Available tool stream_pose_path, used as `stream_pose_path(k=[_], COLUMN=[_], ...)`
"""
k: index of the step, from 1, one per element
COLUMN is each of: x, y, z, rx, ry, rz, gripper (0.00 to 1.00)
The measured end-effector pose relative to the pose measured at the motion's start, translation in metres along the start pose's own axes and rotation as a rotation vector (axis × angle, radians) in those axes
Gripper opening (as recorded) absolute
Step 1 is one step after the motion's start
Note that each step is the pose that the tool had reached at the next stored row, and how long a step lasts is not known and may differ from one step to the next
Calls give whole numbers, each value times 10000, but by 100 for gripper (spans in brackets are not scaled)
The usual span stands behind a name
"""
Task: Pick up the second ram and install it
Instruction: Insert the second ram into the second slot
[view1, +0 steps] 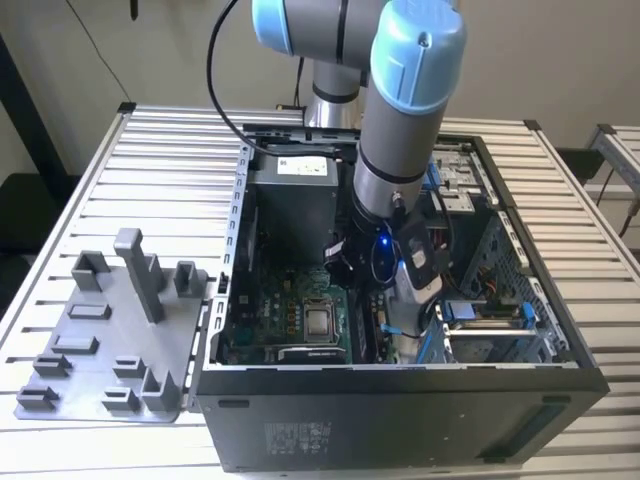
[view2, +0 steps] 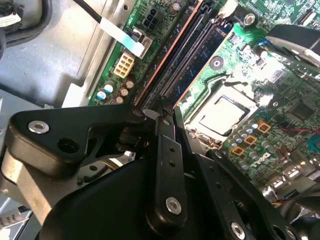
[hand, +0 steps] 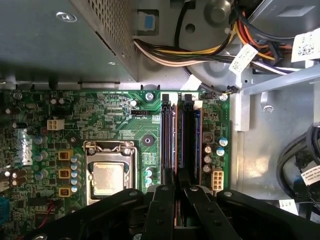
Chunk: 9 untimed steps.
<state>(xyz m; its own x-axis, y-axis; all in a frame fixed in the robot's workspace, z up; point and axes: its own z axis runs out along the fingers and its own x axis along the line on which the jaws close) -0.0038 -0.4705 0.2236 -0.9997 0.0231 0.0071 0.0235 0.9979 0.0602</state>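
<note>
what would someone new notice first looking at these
The big arm with light blue joints reaching down into the open computer case in the exterior view. Next, in both wrist views, the green motherboard with its square silver processor chip, and the black gripper poised over the long memory slots. On the exterior view's left, a grey plastic tray with upright posts lies on the slatted table.

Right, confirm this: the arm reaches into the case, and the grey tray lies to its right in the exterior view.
Not right. The exterior view shows the tray on the left of the case, not the right. The arm does reach into the case.
</note>
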Motion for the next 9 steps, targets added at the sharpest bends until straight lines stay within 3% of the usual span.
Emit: stream_pose_path(k=[9], x=[-1], y=[-3], z=[39], rx=[2], ry=[0], rz=[-1], gripper=[14])
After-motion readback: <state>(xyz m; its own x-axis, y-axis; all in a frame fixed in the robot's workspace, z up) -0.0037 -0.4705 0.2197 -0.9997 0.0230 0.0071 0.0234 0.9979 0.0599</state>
